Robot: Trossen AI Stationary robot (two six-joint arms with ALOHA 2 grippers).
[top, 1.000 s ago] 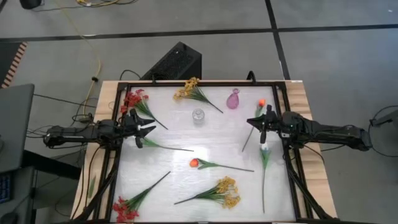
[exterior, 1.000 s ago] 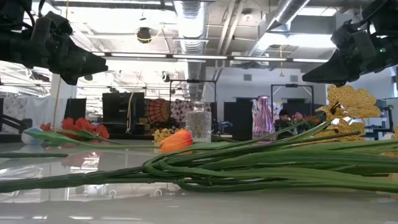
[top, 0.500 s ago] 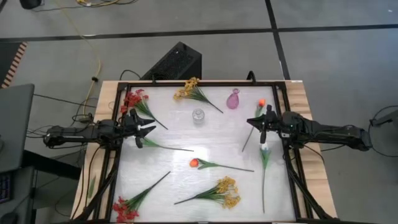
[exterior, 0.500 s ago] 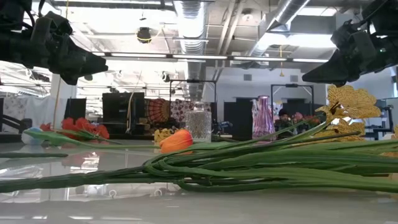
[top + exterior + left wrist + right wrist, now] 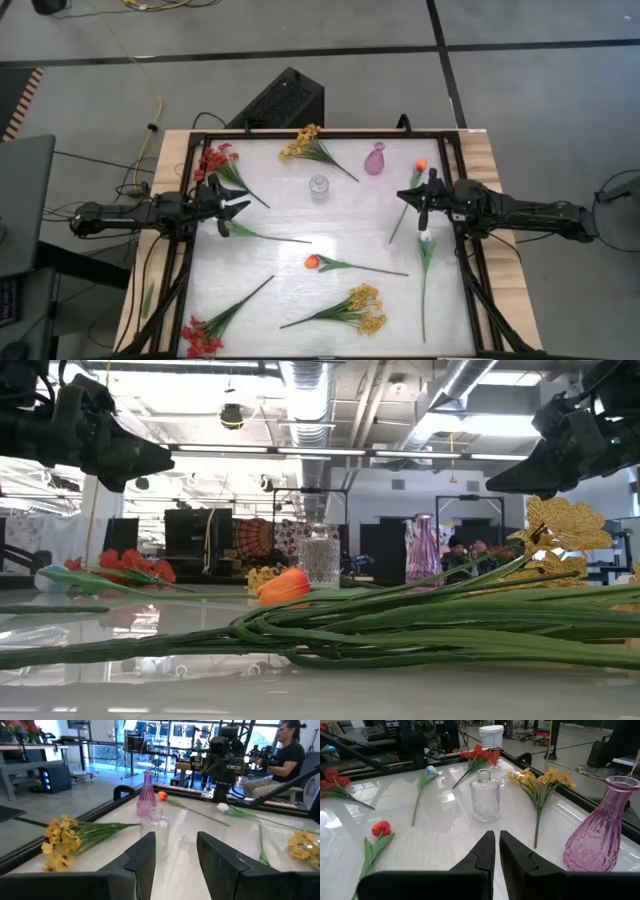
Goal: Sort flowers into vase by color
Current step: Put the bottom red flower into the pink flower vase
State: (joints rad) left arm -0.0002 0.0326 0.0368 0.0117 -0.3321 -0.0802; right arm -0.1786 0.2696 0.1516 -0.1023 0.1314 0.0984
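the left tool point(image 5: 236, 207), at nine o'clock on the worktop point(image 5: 330, 225), hangs partly open and empty over a white tulip point(image 5: 222, 228), while the right tool point(image 5: 409, 196) at three o'clock is almost shut on nothing, so no flower is in hand yet. a clean pick likely means gripping mid-stem, clear of the bloom. flowers lie scattered: orange tulip point(image 5: 312, 262) near centre, yellow spray point(image 5: 364, 307) at five, red spray point(image 5: 215, 158) at eleven, around the clear vase point(image 5: 318, 187) and pink vase point(image 5: 374, 160).
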